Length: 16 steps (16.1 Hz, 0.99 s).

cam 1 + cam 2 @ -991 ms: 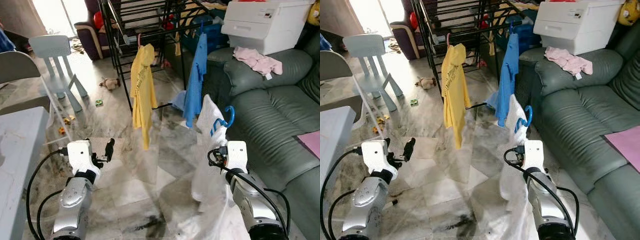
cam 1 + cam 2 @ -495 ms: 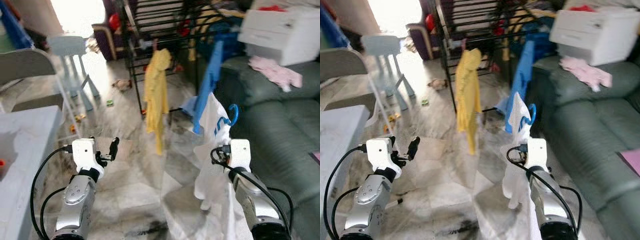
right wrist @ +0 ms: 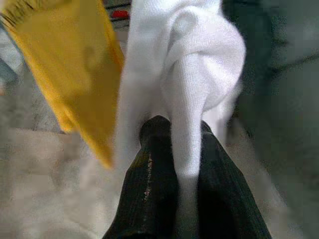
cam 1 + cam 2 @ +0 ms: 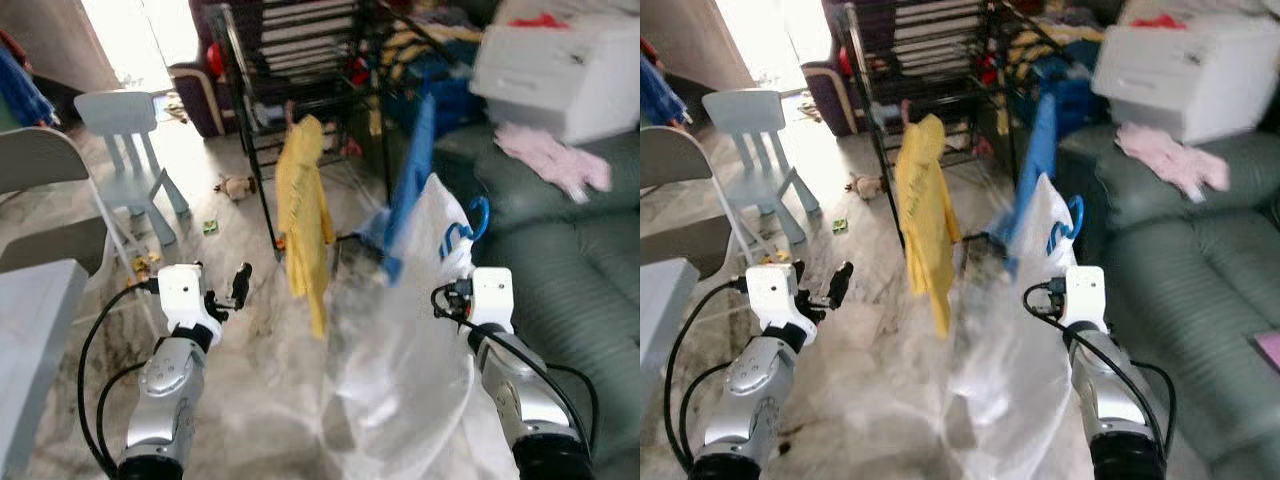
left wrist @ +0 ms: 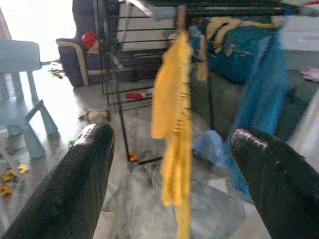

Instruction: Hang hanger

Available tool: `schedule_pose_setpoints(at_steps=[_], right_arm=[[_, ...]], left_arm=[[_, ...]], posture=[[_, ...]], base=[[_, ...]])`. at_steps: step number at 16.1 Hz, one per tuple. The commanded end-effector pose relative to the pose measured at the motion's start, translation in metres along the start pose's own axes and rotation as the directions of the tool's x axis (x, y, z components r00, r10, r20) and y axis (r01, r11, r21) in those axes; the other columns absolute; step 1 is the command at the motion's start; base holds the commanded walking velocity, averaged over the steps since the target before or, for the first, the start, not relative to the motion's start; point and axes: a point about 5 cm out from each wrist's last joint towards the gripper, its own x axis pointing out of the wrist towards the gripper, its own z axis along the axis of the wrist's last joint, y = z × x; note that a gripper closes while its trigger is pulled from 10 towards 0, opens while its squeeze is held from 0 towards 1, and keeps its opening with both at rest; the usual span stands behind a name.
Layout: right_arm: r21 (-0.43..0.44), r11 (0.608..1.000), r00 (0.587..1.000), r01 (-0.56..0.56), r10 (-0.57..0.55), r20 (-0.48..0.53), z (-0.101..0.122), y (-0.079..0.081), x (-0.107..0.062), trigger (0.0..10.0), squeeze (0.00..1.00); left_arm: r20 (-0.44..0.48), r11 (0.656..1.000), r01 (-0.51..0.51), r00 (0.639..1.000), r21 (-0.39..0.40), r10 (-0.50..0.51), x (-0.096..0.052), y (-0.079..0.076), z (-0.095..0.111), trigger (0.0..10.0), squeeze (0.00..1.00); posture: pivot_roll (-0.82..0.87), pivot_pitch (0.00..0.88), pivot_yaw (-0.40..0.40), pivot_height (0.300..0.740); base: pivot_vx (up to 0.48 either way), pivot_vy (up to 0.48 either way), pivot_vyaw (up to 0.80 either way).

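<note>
The right gripper [image 3: 174, 149] has its jaws pinched on a white garment [image 4: 420, 300] carried on a blue hanger [image 4: 478, 218], held up just before the black drying rack [image 4: 300, 70]. The left gripper [image 5: 169, 144] hangs in the air with its 2 jaws spread wide, touching nothing.

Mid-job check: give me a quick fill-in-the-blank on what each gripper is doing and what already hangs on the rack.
1. The right gripper is shut on a ____ garment on a blue hanger.
2. The left gripper is open and holds ____.
3. On the drying rack, beside the blue garment, hangs a ____ garment.

Missing words: white; nothing; yellow
</note>
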Motion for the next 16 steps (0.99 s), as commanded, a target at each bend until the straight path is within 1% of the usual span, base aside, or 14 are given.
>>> schedule_pose_setpoints(at_steps=[1,3,5,8,11,14,15,16], right_arm=[[-0.015,1.000,0.999,-0.022,0.023,0.047,0.012,0.006,0.003,10.0,0.00],[-0.020,0.999,0.999,-0.029,0.030,0.043,0.013,0.006,0.004,10.0,0.00],[-0.052,0.998,0.999,-0.044,0.045,0.023,0.013,0.006,0.007,10.0,0.00],[-0.075,0.986,0.988,-0.149,0.146,-0.050,0.004,0.020,0.008,10.0,0.00],[-0.109,0.968,0.971,-0.227,0.217,-0.095,-0.003,0.030,0.006,10.0,0.00],[-0.134,0.934,0.940,-0.331,0.314,-0.136,-0.009,0.045,0.000,10.0,0.00],[-0.137,0.927,0.932,-0.350,0.330,-0.146,-0.011,0.048,-0.001,10.0,0.00],[-0.127,0.929,0.932,-0.348,0.328,-0.153,-0.012,0.049,-0.001,10.0,0.00]], left_arm=[[0.010,1.000,-0.006,1.000,0.012,0.006,0.003,0.001,0.006,10.0,0.00],[0.007,1.000,-0.007,1.000,0.019,0.007,0.004,-0.001,0.006,10.0,0.00],[0.011,0.999,0.005,1.000,0.036,-0.005,0.005,-0.005,0.007,10.0,0.00],[0.007,1.000,0.002,1.000,0.020,-0.002,0.008,-0.006,0.008,10.0,0.00],[0.005,1.000,-0.005,1.000,0.020,0.005,0.009,-0.005,0.008,10.0,0.00],[0.009,1.000,-0.011,1.000,0.022,0.011,0.008,-0.006,0.009,10.0,0.00],[0.009,1.000,-0.011,1.000,0.023,0.010,0.008,-0.006,0.009,10.0,0.00],[0.010,1.000,-0.010,1.000,0.024,0.010,0.008,-0.007,0.009,10.0,0.00]], posture=[[-0.13,0.000,0.082,0.740],[-0.13,0.000,0.084,0.740],[-0.13,0.000,0.085,0.740],[-0.13,0.000,0.084,0.740],[-0.13,0.000,0.083,0.740],[-0.13,0.000,0.081,0.740],[-0.13,0.000,0.080,0.740],[-0.13,0.000,0.080,0.740]], base=[[0.472,0.000,0.00],[0.472,0.000,0.00],[0.472,0.000,0.00],[0.451,0.000,0.00],[0.391,0.276,0.00],[0.379,0.296,0.00],[0.375,0.296,0.00],[0.375,0.296,0.00]])
